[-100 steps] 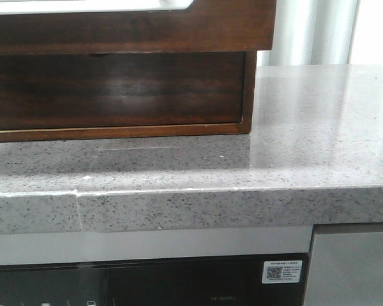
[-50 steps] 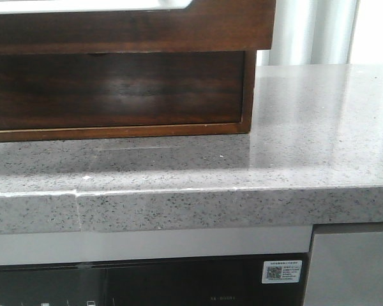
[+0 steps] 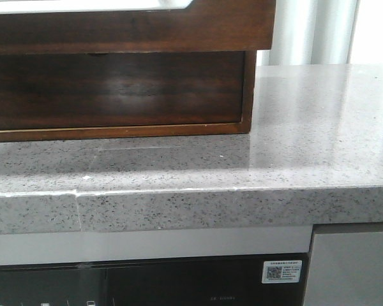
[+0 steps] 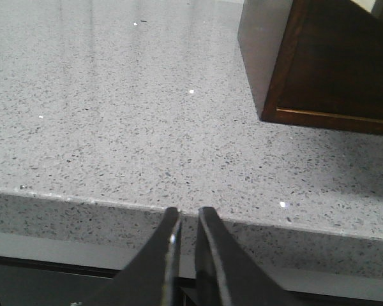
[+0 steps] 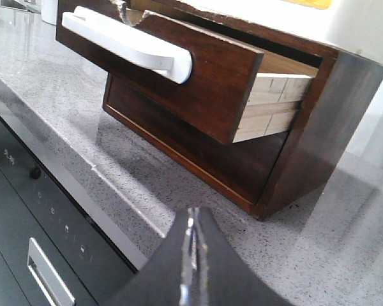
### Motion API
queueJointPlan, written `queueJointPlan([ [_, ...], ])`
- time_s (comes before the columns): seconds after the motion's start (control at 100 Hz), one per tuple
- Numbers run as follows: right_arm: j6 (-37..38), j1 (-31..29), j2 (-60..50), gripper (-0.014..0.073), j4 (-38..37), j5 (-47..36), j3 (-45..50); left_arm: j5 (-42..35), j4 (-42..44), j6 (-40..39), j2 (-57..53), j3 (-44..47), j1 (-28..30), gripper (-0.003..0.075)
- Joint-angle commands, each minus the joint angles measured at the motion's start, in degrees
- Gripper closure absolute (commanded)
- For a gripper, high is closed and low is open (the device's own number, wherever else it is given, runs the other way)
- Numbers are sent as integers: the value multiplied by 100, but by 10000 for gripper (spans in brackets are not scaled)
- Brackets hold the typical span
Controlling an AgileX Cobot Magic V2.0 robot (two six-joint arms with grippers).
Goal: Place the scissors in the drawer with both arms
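**On the counter: cabinet with 1 drawer pulled out, both grippers empty**

Front view: a dark wooden cabinet (image 3: 115,89) sits on the speckled grey stone countertop (image 3: 306,127). Its upper drawer (image 3: 134,29) stands out over the plain lower drawer front (image 3: 115,86). No scissors and no gripper show.

Left wrist view: the left gripper (image 4: 186,220) hangs past the countertop's front edge, its 2 fingers (image 4: 163,255) nearly together with only a thin slit between them, holding nothing. The cabinet's corner stands well apart.

Right wrist view: the right gripper (image 5: 191,220) has its fingers pressed together, with nothing held. Ahead, the upper drawer is open, with a white handle (image 5: 127,41) and pale wooden sides. The scissors are not visible.
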Motion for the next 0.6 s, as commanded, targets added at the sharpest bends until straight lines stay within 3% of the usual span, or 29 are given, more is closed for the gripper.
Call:
queueJointPlan([
  [0.0,-16,-39,27,699,47,-423,-147,-263,3,-42,-186,86,-3,717],
  [0.41,-16,-39,27,699,47,-410,-134,-263,3,-42,-186,86,-3,717],
  [0.59,-16,-90,27,699,47,-1236,165,-263,3,-42,-186,86,-3,717],
])
